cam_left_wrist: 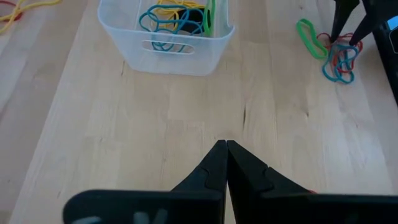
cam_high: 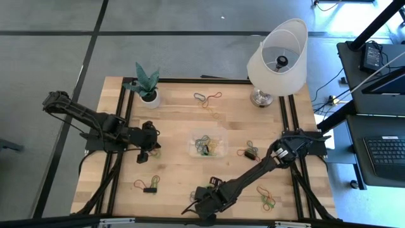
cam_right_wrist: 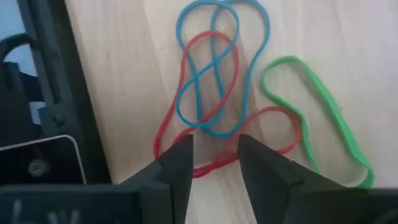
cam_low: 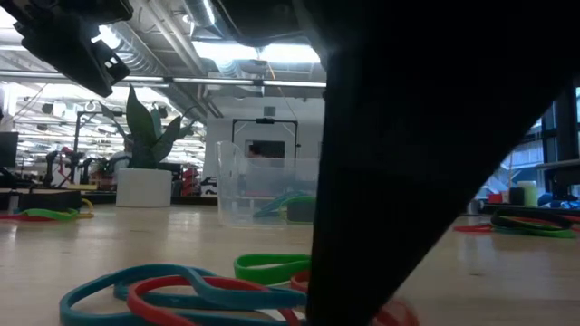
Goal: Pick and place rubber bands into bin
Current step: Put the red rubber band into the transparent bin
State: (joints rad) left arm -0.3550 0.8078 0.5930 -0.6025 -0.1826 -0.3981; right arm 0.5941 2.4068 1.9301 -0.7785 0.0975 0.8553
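Note:
The bin is a clear tray in the middle of the table, with several coloured rubber bands in it. My right gripper is open at the near edge, its fingers pointing down over a cluster of blue, red and green rubber bands. A strand of the red band runs across the gap between its fingers. My left gripper is shut with nothing seen between the fingers. It hovers left of the bin, beside a small cluster of bands. My right gripper comes from above, with one finger on each side of the red band's strand, which lies flat on the table. Whether the fingers touch the band I cannot tell.
More band clusters lie at the far side, right of the bin, near left and near right. A potted plant and a white lamp stand along the far edge. Bare wood lies between bin and near edge.

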